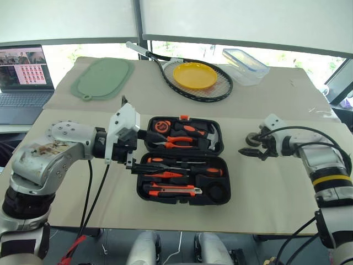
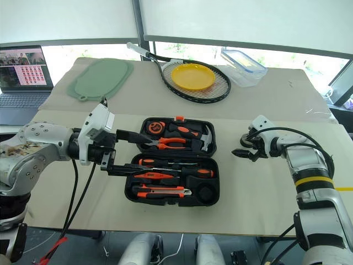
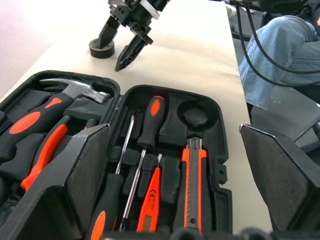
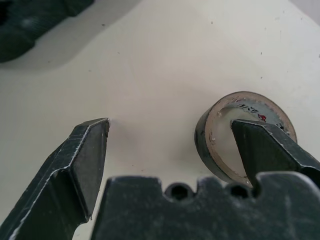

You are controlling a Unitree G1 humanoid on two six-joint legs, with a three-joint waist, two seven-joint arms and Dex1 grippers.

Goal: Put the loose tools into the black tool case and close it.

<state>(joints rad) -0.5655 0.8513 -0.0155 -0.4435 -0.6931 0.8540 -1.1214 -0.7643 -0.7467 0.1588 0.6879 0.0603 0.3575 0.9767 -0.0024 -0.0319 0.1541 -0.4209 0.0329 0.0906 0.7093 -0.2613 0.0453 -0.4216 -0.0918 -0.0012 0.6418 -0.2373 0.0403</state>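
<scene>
- While the black tool case (image 1: pixel 183 160) lies open near the front edge of the table (image 1: pixel 276 199), about midway along it, we see its lid half holding the orange-handled pliers (image 1: pixel 175 141) and the small hammer (image 1: pixel 212 138).
- In the nearer half we see two screwdrivers (image 3: pixel 145 145) side by side in their recesses, with the slim orange tester pen (image 3: pixel 151 200) and the utility knife (image 3: pixel 193 185) lying beside them.
- We find the round recess (image 3: pixel 196 117) at the end of that half holding no roll.
- Our left tool (image 1: pixel 132 149) hangs over the case's left end with its two black fingers (image 3: pixel 75 180) spread wide; we see nothing between them.
- The small dark tape roll (image 4: pixel 240 135) lies flat on the bare table to the right of the case, well apart from it, toward the right edge.
- Our right tool (image 1: pixel 251 149) is down at the roll with its jaws open: one finger (image 4: pixel 265 145) reaches into the roll's hole, the other stands clear on the bare table, so the roll's wall sits between them, not clamped.
- Toward the far edge we see a green mat (image 1: pixel 102 78), a racket (image 1: pixel 190 77) with a yellow plate (image 1: pixel 194 75) on its strings, and a clear box (image 1: pixel 245 65).
</scene>
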